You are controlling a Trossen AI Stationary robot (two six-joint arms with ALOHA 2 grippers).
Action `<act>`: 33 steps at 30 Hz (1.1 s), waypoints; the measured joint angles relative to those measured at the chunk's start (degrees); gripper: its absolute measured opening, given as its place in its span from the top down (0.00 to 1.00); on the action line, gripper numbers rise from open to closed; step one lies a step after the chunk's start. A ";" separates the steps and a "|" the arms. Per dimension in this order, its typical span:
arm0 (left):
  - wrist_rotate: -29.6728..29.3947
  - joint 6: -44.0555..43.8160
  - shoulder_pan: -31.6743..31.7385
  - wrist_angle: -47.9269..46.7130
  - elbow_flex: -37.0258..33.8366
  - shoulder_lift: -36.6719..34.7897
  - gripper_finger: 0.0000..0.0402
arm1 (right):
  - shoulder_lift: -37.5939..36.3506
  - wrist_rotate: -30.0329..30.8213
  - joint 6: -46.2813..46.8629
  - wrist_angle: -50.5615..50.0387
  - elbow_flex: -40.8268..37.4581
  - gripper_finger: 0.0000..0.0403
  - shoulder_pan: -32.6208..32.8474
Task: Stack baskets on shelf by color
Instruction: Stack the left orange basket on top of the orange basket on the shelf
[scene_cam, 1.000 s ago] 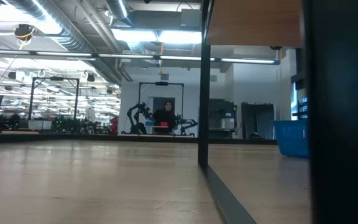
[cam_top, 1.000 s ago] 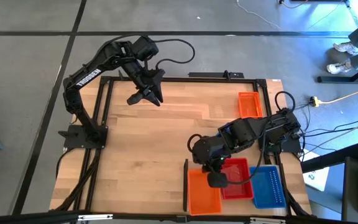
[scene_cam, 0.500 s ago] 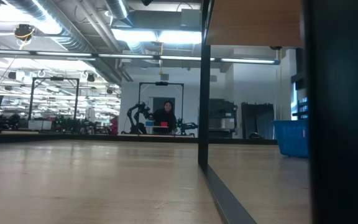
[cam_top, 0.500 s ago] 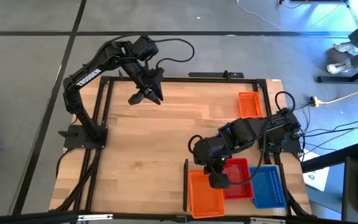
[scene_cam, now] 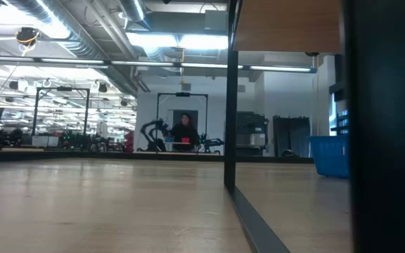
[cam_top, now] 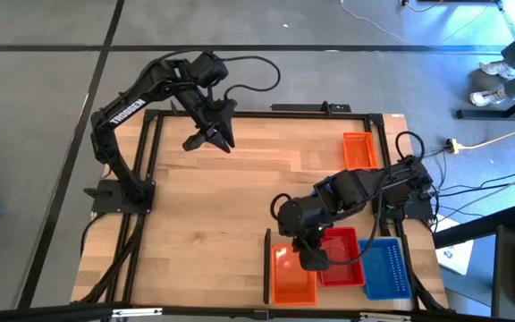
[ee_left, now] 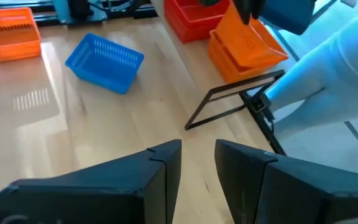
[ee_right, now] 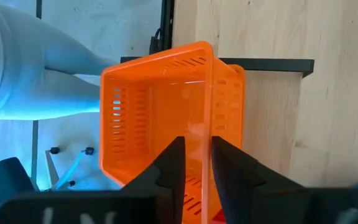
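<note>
High view: the light wood plank shelf point(cam_top: 222, 206) with black metal frame rails fills the table. The right gripper point(cam_top: 311, 259) sits at the near edge, at the rim of an orange perforated plastic basket point(cam_top: 291, 275) just beside the short black divider strip point(cam_top: 267, 266). A red mesh plastic basket point(cam_top: 340, 258) touches the orange one, and a blue mesh plastic basket point(cam_top: 384, 267) lies beside the red. A second orange mesh basket point(cam_top: 358, 150) lies alone near the far right rail. The left gripper point(cam_top: 211, 139) hangs over the far left part of the shelf, well apart from all baskets.

Low view: the shelf surface and one blue basket point(scene_cam: 329, 155) show; neither gripper is visible.

Left wrist view: the left fingers point(ee_left: 166, 165) stand narrowly parted and hold nothing.

Right wrist view: the right fingers point(ee_right: 174, 163) stand parted around one wall of the orange basket point(ee_right: 160, 112), which is tilted
</note>
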 joint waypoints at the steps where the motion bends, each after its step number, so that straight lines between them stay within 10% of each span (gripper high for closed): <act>1: 0.05 0.00 0.00 0.00 0.00 0.00 0.78 | 0.00 0.02 0.00 0.02 0.00 0.81 0.00; 33: 0.01 -0.07 0.04 0.00 0.00 0.00 0.78 | 0.02 -9.79 0.10 6.84 -0.32 0.81 0.63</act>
